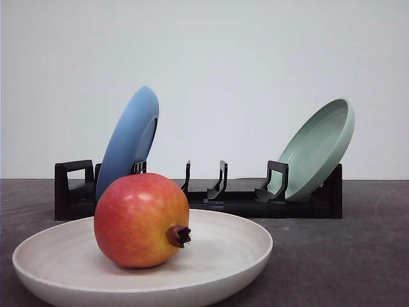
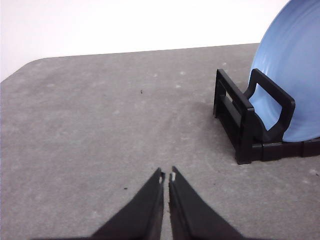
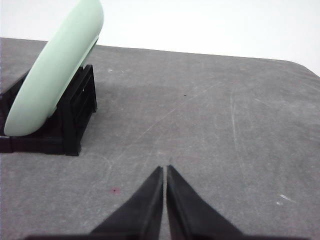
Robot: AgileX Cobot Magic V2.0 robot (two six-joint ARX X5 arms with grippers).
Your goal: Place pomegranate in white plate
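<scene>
Pomegranate sitting inside white plate, crown nub pointing sideways to the right. Task apparently done; no approach left to line up. Left gripper pinched closed, empty, over bare table near black rack. Right gripper likewise closed, empty, well apart from fruit

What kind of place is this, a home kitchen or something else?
Probably a lab or test bench, not a kitchen: a bare grey table, a plain white wall, and a staged set of a black dish rack, plates and one pomegranate.
</scene>
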